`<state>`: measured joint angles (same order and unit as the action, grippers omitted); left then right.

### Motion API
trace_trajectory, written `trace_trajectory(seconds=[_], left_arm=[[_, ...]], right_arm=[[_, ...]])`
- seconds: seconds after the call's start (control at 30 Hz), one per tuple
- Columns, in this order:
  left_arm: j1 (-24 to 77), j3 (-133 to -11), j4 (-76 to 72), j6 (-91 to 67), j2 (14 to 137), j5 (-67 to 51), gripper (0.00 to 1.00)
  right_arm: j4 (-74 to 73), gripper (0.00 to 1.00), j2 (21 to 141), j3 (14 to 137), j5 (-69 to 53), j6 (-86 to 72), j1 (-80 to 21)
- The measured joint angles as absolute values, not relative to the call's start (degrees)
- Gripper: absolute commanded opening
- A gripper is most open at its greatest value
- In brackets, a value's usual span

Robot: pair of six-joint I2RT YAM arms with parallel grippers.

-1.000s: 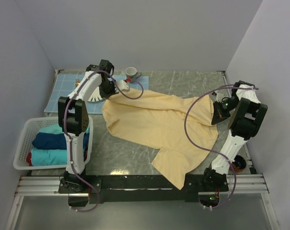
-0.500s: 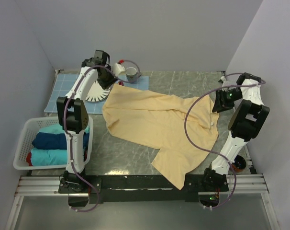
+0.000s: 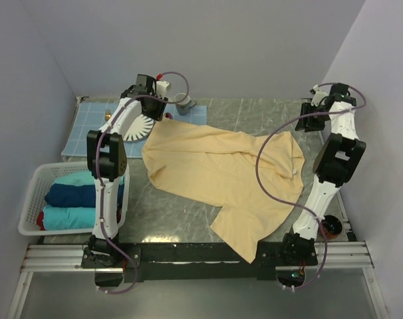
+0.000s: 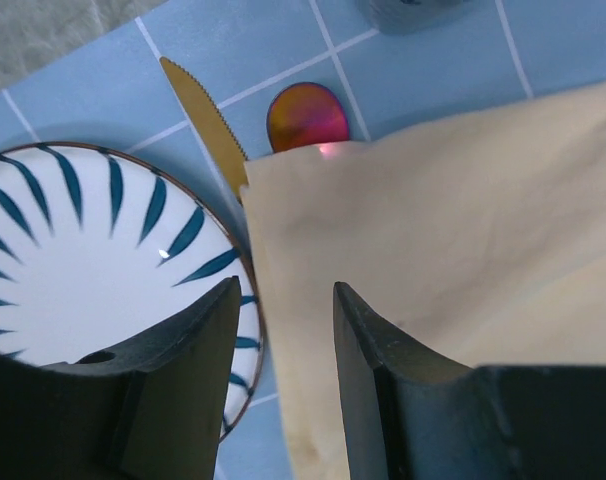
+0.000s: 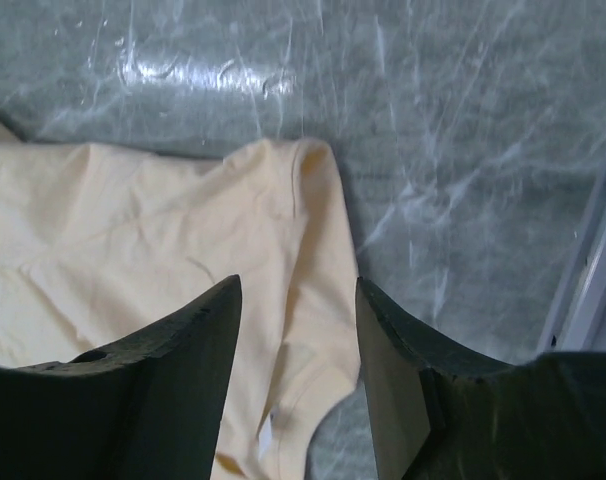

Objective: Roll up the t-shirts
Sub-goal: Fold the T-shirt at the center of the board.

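Observation:
A large pale yellow t-shirt (image 3: 215, 176) lies spread over the middle of the table. My left gripper (image 3: 159, 106) hovers open above its far left corner (image 4: 453, 230), jaws empty (image 4: 288, 300). At the far right my right gripper (image 3: 309, 108) also stands open, above the shirt's far right corner (image 5: 183, 250) near the white neck label (image 5: 266, 435), with nothing between its fingers (image 5: 295, 290). Teal (image 3: 68, 179) and navy (image 3: 70, 195) t-shirts lie folded in the basket on the left.
A white basket (image 3: 35, 183) sits at the left edge. On the blue placemat (image 3: 88, 126) at the back left are a striped plate (image 4: 73, 260), a gold knife (image 4: 208, 120) and a spoon (image 4: 305, 115) partly under the shirt corner, plus a grey mug (image 3: 183, 103).
Both grippers opened and let go of the yellow shirt's far corners, then drew back, the right one also rising. The cloth has settled flat on the table.

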<state>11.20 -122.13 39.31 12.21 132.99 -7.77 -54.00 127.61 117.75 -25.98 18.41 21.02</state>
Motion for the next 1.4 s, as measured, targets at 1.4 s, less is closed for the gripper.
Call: trace_trajectory(seconds=[1.4], left_arm=[[10.8, -120.5, 32.9, 6.4, 137.6, 0.9, 0.41]], right_arm=[[-47.7, 0.6, 131.1, 113.0, 5.0, 13.3, 13.7]])
